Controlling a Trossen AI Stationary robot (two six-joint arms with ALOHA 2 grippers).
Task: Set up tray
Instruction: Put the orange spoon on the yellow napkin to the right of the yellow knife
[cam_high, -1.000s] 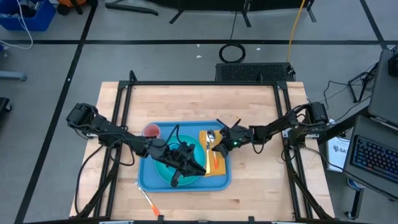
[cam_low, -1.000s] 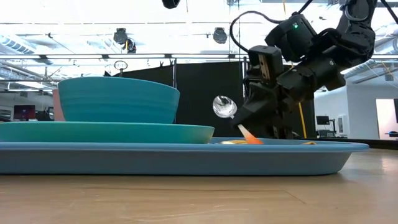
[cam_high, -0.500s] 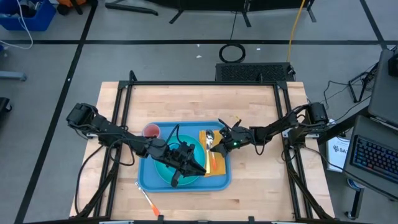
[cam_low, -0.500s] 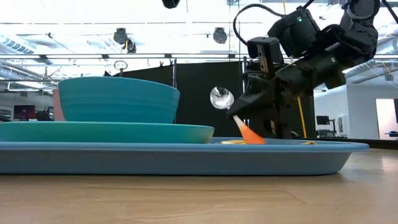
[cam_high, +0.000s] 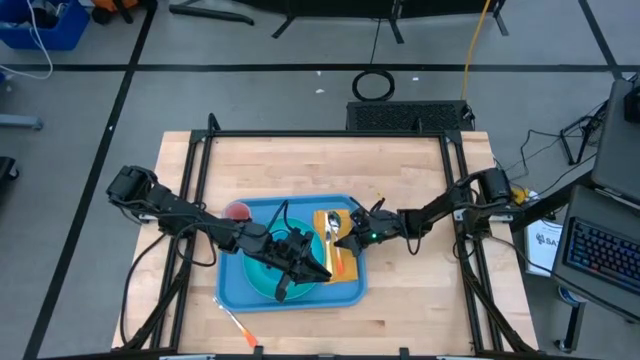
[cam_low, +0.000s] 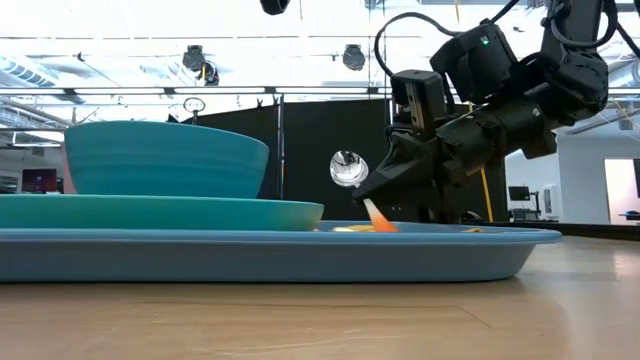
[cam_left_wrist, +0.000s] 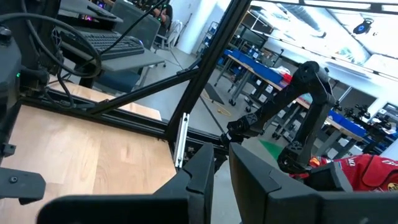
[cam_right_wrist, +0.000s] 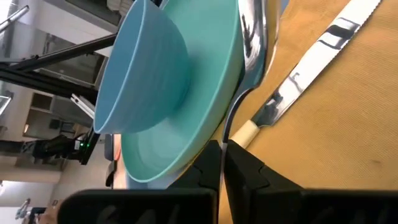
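The blue tray (cam_high: 228, 290) lies on the wooden table and carries a teal plate (cam_low: 160, 212) with a blue bowl (cam_low: 165, 160) on it. An orange napkin (cam_high: 348, 272) lies on its right part, with a knife (cam_right_wrist: 323, 43) flat on it. My right gripper (cam_high: 348, 240) reaches in from the table's right, shut on a spoon (cam_low: 348, 168) with an orange handle. My left gripper (cam_high: 300, 262) hangs level over the plate, open by a narrow gap (cam_left_wrist: 222, 163) with nothing between the fingers. My right gripper pinches the spoon's thin metal neck (cam_right_wrist: 228, 127) between its two fingers. The fingers come from the table's right, slanting down. The spoon sits tilted: its shiny bowl is raised toward the plate and the orange handle end (cam_low: 378, 218) points down at the napkin, behind the tray's rim.
A pink cup (cam_high: 238, 211) stands at the tray's far left corner. Another orange-handled utensil (cam_high: 238, 322) lies on the bare table by the near edge, left of the tray. Dark frame rails (cam_high: 200, 160) run along the table's sides. Bare wood lies beyond and right of the tray.
My right gripper has sunk and gone toward the table's left with the spoon, tipping a little further down. The tray, with plate, bowl and napkin, has slid a short way toward the table's left edge.
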